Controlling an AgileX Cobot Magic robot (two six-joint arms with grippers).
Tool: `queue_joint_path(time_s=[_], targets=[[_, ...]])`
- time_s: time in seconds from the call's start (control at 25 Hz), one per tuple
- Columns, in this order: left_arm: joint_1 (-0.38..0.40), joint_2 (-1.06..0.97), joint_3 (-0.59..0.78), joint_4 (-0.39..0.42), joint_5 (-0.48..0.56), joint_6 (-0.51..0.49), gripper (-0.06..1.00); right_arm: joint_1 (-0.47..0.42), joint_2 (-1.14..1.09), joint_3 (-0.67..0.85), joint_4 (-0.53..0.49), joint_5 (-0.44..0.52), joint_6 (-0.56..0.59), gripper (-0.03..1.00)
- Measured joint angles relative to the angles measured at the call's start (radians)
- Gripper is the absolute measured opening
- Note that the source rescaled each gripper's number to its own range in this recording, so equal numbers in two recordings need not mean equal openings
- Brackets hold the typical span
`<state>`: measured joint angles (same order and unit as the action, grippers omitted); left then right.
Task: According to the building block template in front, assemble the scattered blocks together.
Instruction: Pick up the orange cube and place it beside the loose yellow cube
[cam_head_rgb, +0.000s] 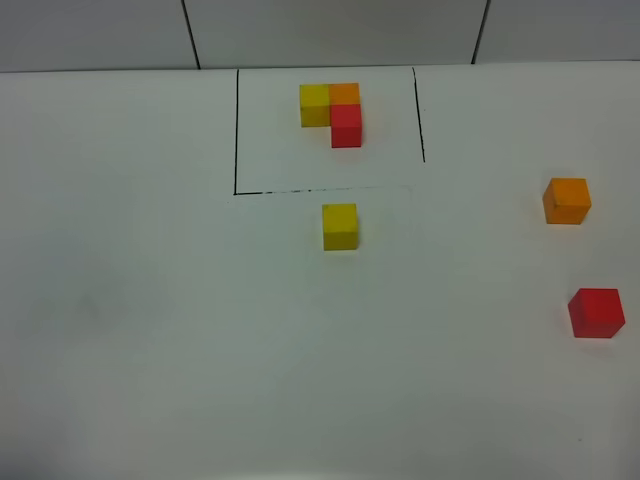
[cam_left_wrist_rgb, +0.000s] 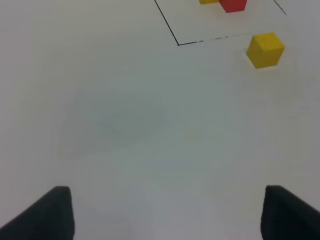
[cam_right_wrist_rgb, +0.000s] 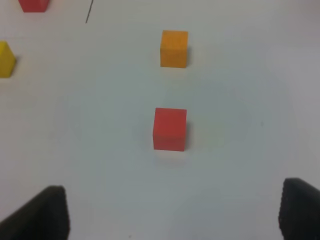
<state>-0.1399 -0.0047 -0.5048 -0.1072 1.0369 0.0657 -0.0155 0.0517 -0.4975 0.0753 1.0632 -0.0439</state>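
Right wrist: red block (cam_right_wrist_rgb: 170, 129) ahead of right claw (cam_right_wrist_rgb: 175, 186), centred, well apart.

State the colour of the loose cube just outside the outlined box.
The cube is yellow; exterior high view shows it best.

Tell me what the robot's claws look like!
Only the tips show. The left claw has two black, matte fingers with slanted, wedge-like ends. The right claw looks the same, with two black fingers. No cables, stickers or markings can be seen, and the high camera shows no arms at all.
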Motion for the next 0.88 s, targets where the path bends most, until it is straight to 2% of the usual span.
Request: queue_joint_path(time_s=[0.36,0.6,0.88], targets=[[0.001,0.0,0.0,0.0,0.0,0.0,0.8,0.0,0.0,0.0,0.0,0.0,0.0,0.8],[0.098,0.0,0.0,-0.003,0.0,-0.001,0.8,0.0,0.0,0.0,0.0,0.0,0.0,0.8],[0.108,0.0,0.0,-0.004,0.0,-0.001,0.8,0.0,0.0,0.0,0.0,0.0,0.0,0.8]])
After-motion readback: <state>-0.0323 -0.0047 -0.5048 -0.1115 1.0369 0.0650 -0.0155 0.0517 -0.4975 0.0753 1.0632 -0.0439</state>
